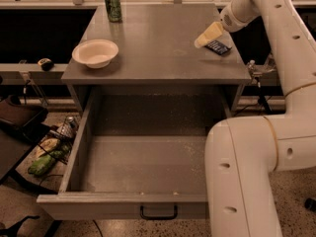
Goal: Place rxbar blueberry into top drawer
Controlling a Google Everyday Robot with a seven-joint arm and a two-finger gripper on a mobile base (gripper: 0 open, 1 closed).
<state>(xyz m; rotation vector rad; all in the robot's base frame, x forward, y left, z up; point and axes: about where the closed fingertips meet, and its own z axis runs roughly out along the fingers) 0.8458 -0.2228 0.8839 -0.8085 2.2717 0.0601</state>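
Observation:
The rxbar blueberry (218,47), a small dark flat bar, lies on the grey countertop (158,43) near its right edge. My gripper (207,35) hovers just left of the bar and slightly above it; I see nothing held in it. The top drawer (79,147) below the counter is pulled wide open toward me. Its speckled floor is bare, and a black handle (158,212) sits on its front panel. My arm hides the drawer's right side.
A green can (113,5) stands at the counter's back left. A white bowl (96,52) sits at the left front. My white arm (247,172) fills the lower right. Clutter and a wire basket (52,149) lie on the floor at the left.

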